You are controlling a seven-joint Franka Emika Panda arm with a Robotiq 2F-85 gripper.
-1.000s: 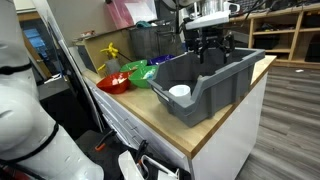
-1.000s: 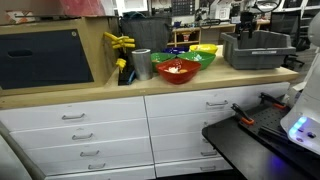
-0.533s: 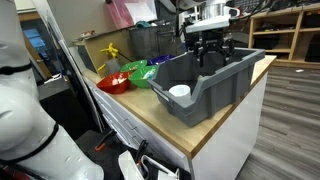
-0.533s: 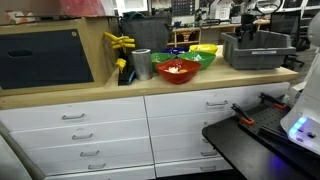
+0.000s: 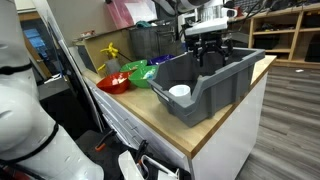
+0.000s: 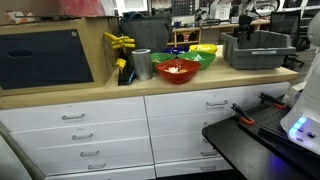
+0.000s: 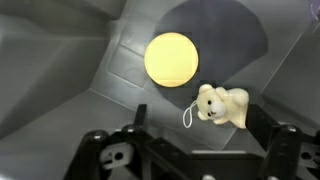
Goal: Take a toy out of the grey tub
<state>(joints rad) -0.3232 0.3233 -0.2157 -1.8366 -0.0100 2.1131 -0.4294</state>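
- The large grey plastic tub [image 5: 225, 88] is set on the light wooden counter [image 5: 142, 106].
- The black gripper [image 5: 208, 54] is held over the tub, its fingers spread wide apart.
- A small cream teddy toy [image 7: 222, 105] is seen inside the tub, at 4 o'clock from a round yellow thing [image 7: 170, 60].

Grey tub [image 7: 60, 70] matt plastic, toy [image 7: 222, 105] fuzzy plush, countertop [image 5: 150, 112] wood

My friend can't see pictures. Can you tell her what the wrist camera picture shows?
A small cream teddy bear lies on the floor of the grey tub, next to a round yellow thing. The camera looks down from above, with the two black fingers of the open gripper at the bottom of the picture.
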